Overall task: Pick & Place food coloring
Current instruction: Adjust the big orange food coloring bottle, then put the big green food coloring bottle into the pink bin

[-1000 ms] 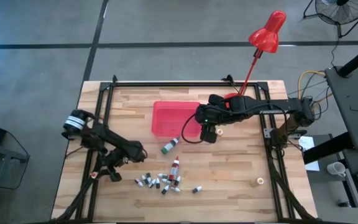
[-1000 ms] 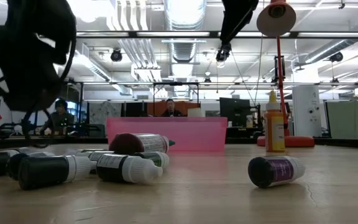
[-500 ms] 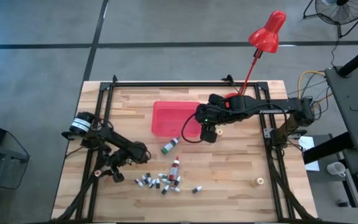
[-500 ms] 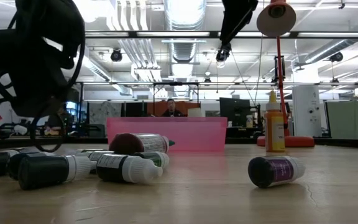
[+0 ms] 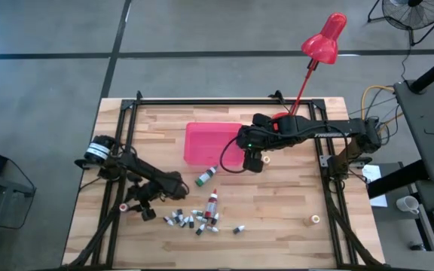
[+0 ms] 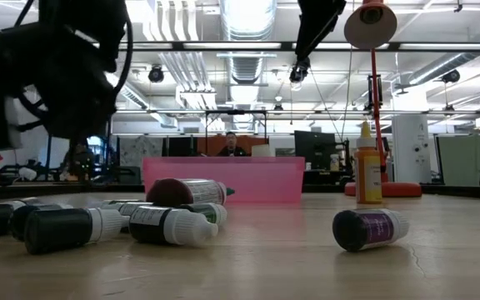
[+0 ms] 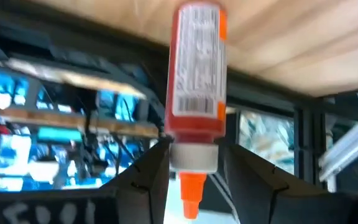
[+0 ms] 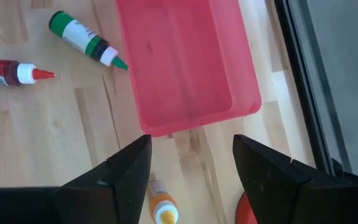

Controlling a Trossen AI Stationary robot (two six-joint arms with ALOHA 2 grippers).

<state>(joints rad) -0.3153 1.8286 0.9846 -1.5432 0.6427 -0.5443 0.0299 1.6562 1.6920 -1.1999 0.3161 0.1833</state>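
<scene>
Red plastic, the shallow tray (image 5: 202,143) lies bare at the middle of the tabletop (image 5: 292,203) while the food coloring is scattered in front of it. My left end effector (image 5: 140,208) hangs low at the tabletop's left side, just beside the heap of small vials (image 5: 193,219). Its wrist view shows an orange-tipped tube (image 7: 195,81) between its two fingers, which look clamped on the white collar. I judge that a firm hold, though contact on the far side is hard to see.

The left arm reaches in from the left edge, folded low, with the wrist rolled so that its camera sees the wood overhead. My right end effector (image 5: 252,160) waits above the tray's right end, fingers spread wide and holding nothing. An upright orange bottle (image 8: 161,209) stands on the wood right under it.

By my reading, this is the carry step. One tube is in hand and the rest are not yet placed, among them a green tube (image 5: 206,176) just in front of the tray and a red tube (image 5: 212,202) near the heap. The next move calls for lifting clear of the vials, swinging towards the tray and releasing low inside its walls, well away from my waiting right arm.
</scene>
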